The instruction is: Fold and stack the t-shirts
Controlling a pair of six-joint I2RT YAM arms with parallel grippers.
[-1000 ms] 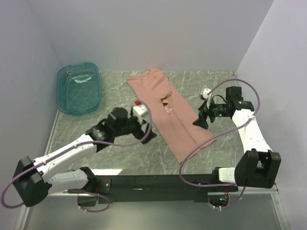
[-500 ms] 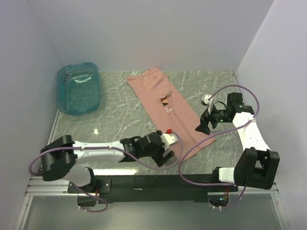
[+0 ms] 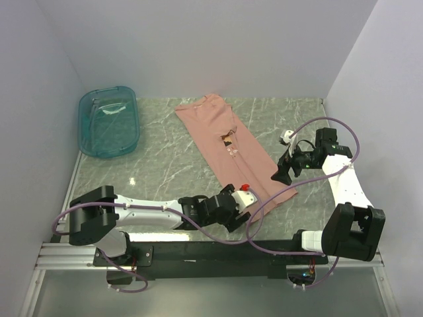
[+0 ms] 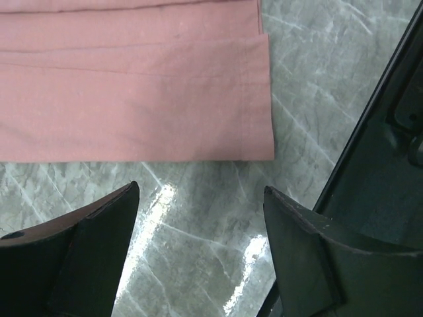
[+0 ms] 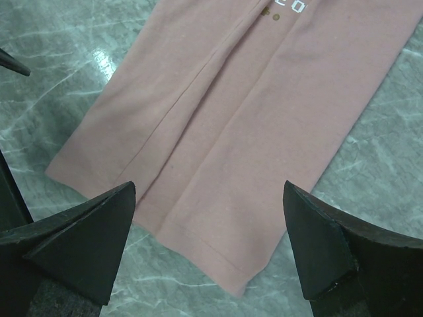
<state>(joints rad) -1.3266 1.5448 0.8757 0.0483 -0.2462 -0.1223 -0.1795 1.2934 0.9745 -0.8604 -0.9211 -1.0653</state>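
T-shirt (image 3: pixel 228 148), dusty pink, is seen lying flat on the worktop (image 3: pixel 165 165) as a long narrow strip with its sides folded in. It is set slantwise, from the middle of the far edge down toward the near right. A small print (image 3: pixel 228 140) with white lettering is shown on the upper face, about halfway along. The hem end is turned toward the near edge.

The left claw (image 3: pixel 239 212) is held low just beside the hem corner, by the near edge. In the left wrist view its fingers (image 4: pixel 99 224) are spread wide over bare worktop, and nothing is gripped.

The right claw (image 3: pixel 283 173) is held at the strip's right side. It is likewise wide open and empty, with the cloth (image 5: pixel 231 132) seen between its fingertips.

A translucent teal bin (image 3: pixel 109 122) is placed in the far left corner, well apart from the shirt.
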